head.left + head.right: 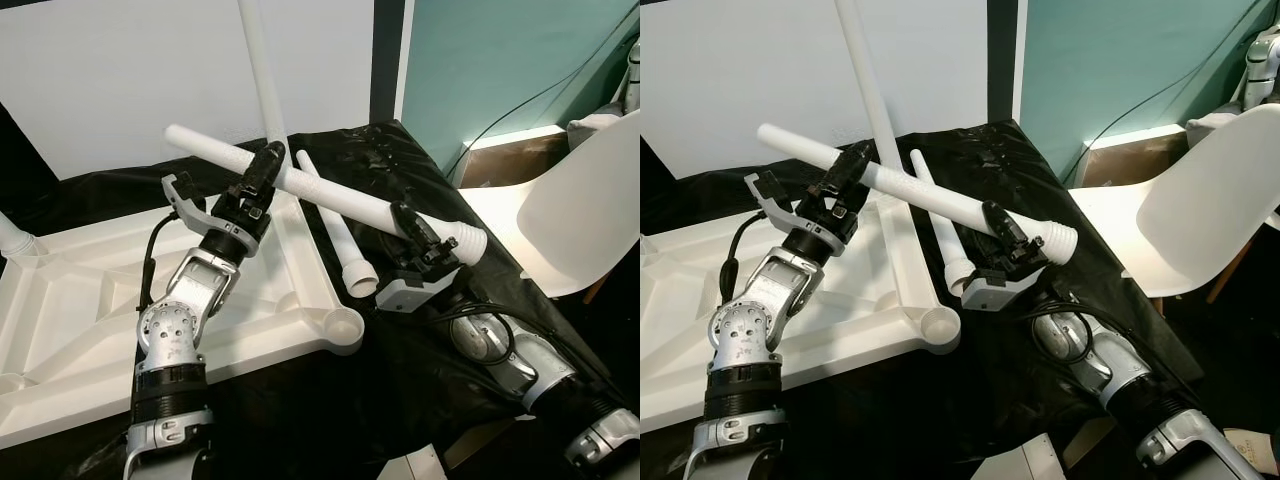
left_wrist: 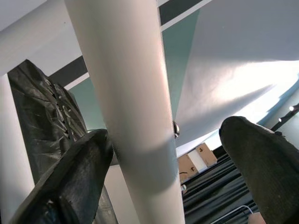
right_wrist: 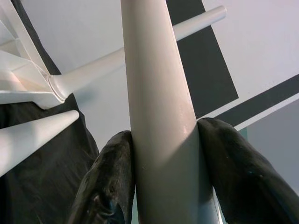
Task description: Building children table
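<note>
The white table top (image 1: 100, 290) lies upside down on a black cloth. One white leg (image 1: 262, 70) stands upright in its far corner. A second leg (image 1: 340, 240) lies loose on the cloth beside the top. A third leg (image 1: 330, 195) hangs slanted above them, threaded end (image 1: 468, 240) to the right. My right gripper (image 1: 415, 232) is shut on it near that end, both fingers (image 3: 110, 182) pressed against it. My left gripper (image 1: 265, 168) straddles its upper part, open: one finger (image 2: 70, 177) touches the leg and the other (image 2: 261, 158) stands apart.
An open round socket (image 1: 343, 328) sits at the top's near right corner. A white chair (image 1: 590, 210) stands close on the right, with a cable and a teal wall behind it. Another white leg stub (image 1: 12, 235) shows at the far left edge.
</note>
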